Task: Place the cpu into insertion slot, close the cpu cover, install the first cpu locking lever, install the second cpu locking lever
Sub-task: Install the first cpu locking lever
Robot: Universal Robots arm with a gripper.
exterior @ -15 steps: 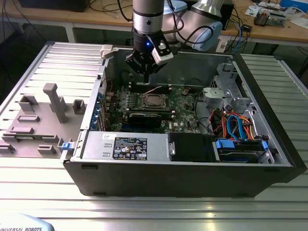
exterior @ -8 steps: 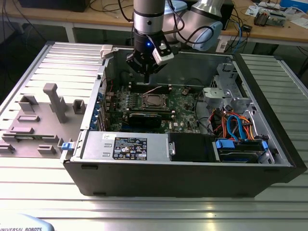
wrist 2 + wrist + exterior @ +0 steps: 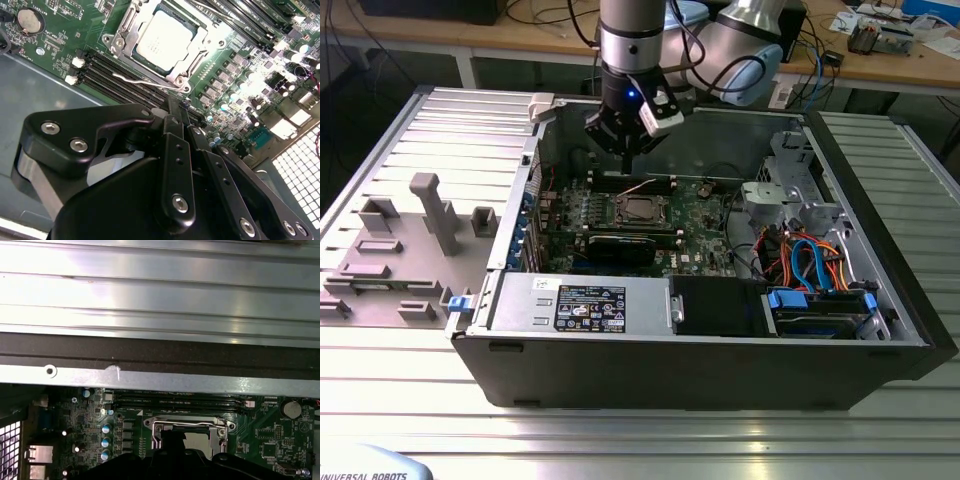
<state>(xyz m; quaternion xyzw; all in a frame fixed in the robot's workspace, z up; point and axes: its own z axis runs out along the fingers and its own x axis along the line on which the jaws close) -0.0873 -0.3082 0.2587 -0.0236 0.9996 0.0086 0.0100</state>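
The cpu point(image 3: 162, 37), a silvery square chip, lies in the insertion slot point(image 3: 642, 208) on the green board. The cpu cover point(image 3: 129, 27) lies flat around the chip, which shows through its central cut-out. A thin wire locking lever point(image 3: 145, 82) runs along the slot's far side and looks unlatched; in the exterior view it rises at a slant point(image 3: 642, 186). My gripper point(image 3: 626, 165) hangs just above the slot's far edge. Its black fingers point(image 3: 172, 145) meet at the tip, so the gripper point(image 3: 179, 107) is shut and holds nothing. In the first wrist view it point(image 3: 175, 441) partly hides the slot point(image 3: 220, 432).
The open computer case point(image 3: 880, 240) walls in the board on all sides. A black card point(image 3: 620, 247) lies just in front of the slot, with memory slots point(image 3: 107, 75) beside it. Cables point(image 3: 810, 262) and a drive bay fill the exterior view's right. A grey fixture plate point(image 3: 410, 240) sits left.
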